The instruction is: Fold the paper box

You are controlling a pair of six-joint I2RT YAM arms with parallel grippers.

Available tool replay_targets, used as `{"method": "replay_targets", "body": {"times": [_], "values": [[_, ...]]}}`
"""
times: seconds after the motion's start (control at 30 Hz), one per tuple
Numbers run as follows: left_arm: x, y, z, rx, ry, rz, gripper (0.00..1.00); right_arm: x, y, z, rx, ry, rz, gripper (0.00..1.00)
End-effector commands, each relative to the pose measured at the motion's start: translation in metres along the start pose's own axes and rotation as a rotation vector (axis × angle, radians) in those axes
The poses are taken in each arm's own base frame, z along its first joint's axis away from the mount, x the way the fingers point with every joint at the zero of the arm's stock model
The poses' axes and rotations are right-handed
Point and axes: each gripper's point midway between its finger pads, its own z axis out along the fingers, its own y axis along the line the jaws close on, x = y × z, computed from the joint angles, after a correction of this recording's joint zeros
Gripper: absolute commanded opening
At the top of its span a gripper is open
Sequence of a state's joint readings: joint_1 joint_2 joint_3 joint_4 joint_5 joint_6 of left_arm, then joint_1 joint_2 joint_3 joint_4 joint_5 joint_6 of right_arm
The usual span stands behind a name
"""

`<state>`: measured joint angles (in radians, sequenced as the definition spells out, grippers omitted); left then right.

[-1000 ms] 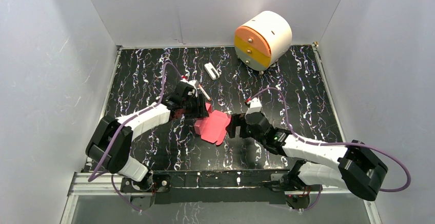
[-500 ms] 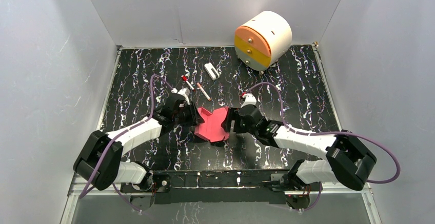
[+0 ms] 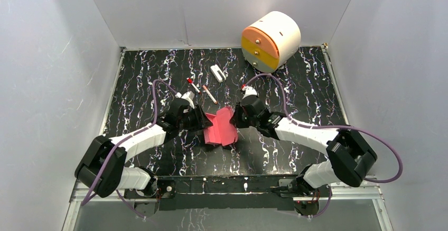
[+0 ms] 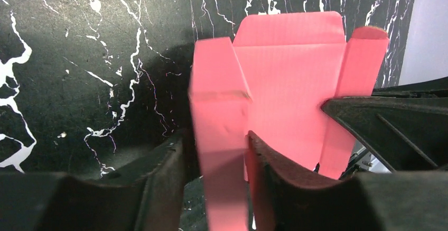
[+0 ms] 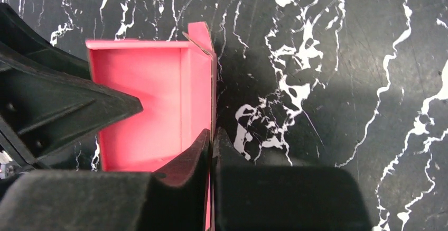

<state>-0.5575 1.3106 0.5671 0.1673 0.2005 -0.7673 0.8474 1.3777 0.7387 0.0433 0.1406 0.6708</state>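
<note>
Pinching paper box (image 3: 222,130) panel: left pincer (image 4: 216,154); pinching opposite wall: right pincer (image 5: 212,138)

The black desk (image 3: 142,77), veined with white, is boxed in by plain white walls (image 3: 211,9) behind it and at both its sides. A metal rail (image 3: 87,193) runs along its near edge. Light falls even, soft.

Half-folded pink paper box (image 4: 288,93) on black marbled table (image 4: 79,56), left side panel pinched by left gripper (image 4: 216,151); right gripper (image 4: 338,109) tip touching its right-hand flap.
</note>
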Motion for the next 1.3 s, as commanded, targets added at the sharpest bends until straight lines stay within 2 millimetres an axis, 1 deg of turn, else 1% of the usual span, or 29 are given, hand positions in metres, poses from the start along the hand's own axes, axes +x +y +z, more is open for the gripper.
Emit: {"method": "replay_targets", "body": {"times": [0.0,0.07,0.17,0.27,0.37,0.47,0.57,0.67,0.8,0.93,0.97,1.13,1.27], "values": [[-0.013,-0.013,-0.01,0.044,-0.051,0.002,0.48,-0.019,0.011,-0.004,0.001,0.026,-0.136,0.06],[-0.018,-0.014,-0.017,0.037,-0.074,0.011,0.54,-0.026,0.008,-0.006,0.042,0.049,-0.214,0.0],[-0.029,-0.014,-0.034,0.013,-0.14,0.033,0.61,-0.038,0.005,-0.009,0.089,0.077,-0.339,0.0],[-0.041,-0.011,-0.055,-0.024,-0.22,0.048,0.66,-0.067,0.029,-0.007,0.055,0.018,-0.334,0.0],[-0.048,-0.001,-0.075,-0.072,-0.297,0.054,0.69,-0.089,0.046,-0.004,0.032,-0.023,-0.33,0.0],[-0.05,0.007,-0.09,-0.098,-0.35,0.069,0.71,-0.102,0.058,0.0,0.019,-0.044,-0.328,0.0],[-0.048,0.016,-0.102,-0.126,-0.376,0.067,0.73,-0.111,0.067,0.007,0.011,-0.057,-0.327,0.0],[-0.046,0.016,-0.113,-0.112,-0.401,0.055,0.74,-0.116,0.077,0.015,0.002,-0.059,-0.332,0.0],[-0.042,0.015,-0.125,-0.104,-0.407,0.052,0.76,-0.128,0.09,0.026,-0.011,-0.076,-0.332,0.0],[-0.041,0.02,-0.133,-0.121,-0.424,0.057,0.79,-0.127,0.093,0.039,-0.008,-0.066,-0.335,0.0],[-0.042,0.021,-0.133,-0.125,-0.431,0.056,0.79,-0.125,0.091,0.044,-0.002,-0.056,-0.336,0.0],[-0.039,0.025,-0.126,-0.126,-0.424,0.047,0.81,-0.111,0.082,0.06,0.019,-0.017,-0.341,0.0],[-0.042,0.022,-0.126,-0.133,-0.417,0.053,0.83,-0.104,0.076,0.061,0.029,0.0,-0.342,0.0]]}}
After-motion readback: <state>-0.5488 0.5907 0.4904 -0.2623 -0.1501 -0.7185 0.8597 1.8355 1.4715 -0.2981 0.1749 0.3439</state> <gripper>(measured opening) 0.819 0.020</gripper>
